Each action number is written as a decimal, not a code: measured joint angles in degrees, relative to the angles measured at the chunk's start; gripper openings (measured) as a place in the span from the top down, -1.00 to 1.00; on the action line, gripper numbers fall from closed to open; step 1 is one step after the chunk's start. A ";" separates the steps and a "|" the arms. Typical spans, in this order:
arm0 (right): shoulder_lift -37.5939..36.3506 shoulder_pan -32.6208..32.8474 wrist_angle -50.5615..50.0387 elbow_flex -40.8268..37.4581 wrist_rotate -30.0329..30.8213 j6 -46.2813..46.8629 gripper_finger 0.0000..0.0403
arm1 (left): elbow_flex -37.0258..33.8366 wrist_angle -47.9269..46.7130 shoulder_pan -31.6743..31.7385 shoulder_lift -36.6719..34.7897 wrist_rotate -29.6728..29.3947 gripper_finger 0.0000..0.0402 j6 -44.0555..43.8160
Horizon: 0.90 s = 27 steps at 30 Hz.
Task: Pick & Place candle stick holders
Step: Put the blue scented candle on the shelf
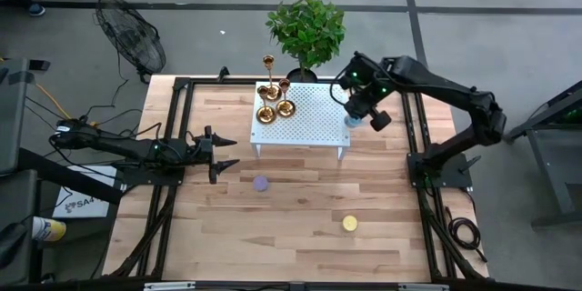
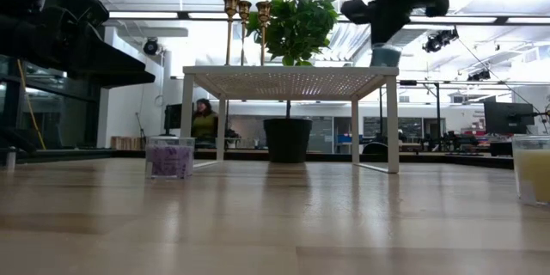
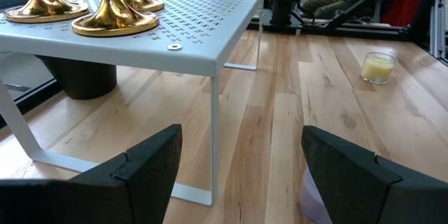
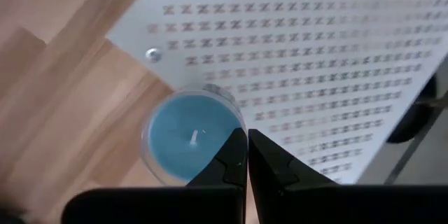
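Brass candle stick holders [image 1: 274, 96], three of them, already stand together at the white rack's [image 1: 314, 118] ten o'clock corner. Right gripper [image 1: 360, 111] hovers at three o'clock, fingers clenched over a blue candle [image 4: 187, 140]; left gripper [image 1: 221, 154] waits released above the tabletop [image 1: 300, 227].

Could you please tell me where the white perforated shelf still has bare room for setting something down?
The white shelf is bare across its middle and toward the right gripper; the blue candle is held just past that edge. The corner near the plant is crowded with brass candle holders.
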 joint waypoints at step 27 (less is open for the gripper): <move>20.66 -1.01 -11.33 26.81 -3.15 -20.02 1.00 | 0.00 -0.11 0.00 -0.01 0.01 -0.45 -0.02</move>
